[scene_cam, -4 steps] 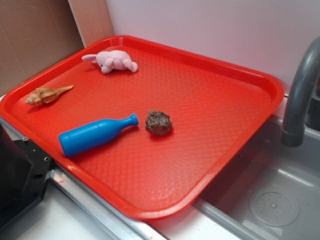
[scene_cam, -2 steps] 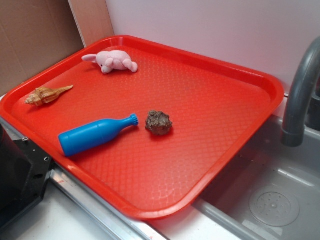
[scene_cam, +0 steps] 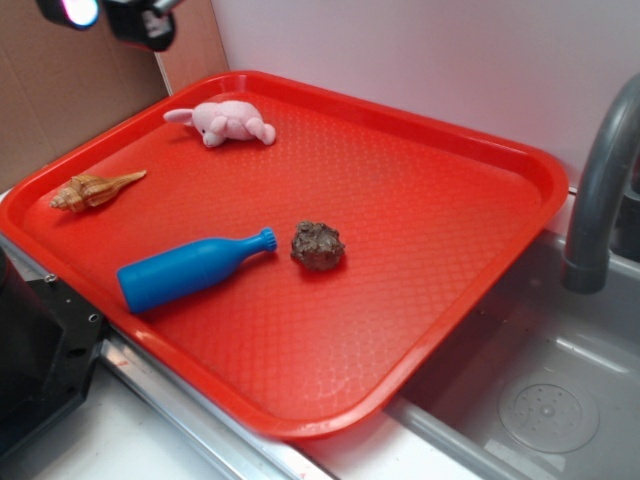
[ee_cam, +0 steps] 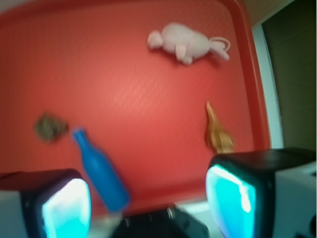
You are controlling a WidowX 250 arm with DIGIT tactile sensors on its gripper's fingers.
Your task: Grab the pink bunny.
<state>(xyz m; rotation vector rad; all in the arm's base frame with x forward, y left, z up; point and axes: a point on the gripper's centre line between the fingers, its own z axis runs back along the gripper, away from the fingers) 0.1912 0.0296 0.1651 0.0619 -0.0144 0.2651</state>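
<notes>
the gripper (ee_cam: 148, 201) hangs high with its 2 pads wide apart and nothing between them. nearest on the red tray (scene_cam: 440, 260) lie the blue bottle (scene_cam: 190, 270) and a brown lump (scene_cam: 318, 245), then a shell (scene_cam: 92, 189). the pink bunny (scene_cam: 228, 121) lies on its side at the far corner, close to the rim. a descent there could strike the rim, or pinch only a floppy ear and slip. no writing is readable.

Gripper (scene_cam: 110, 15) newly in view, top left.
</notes>
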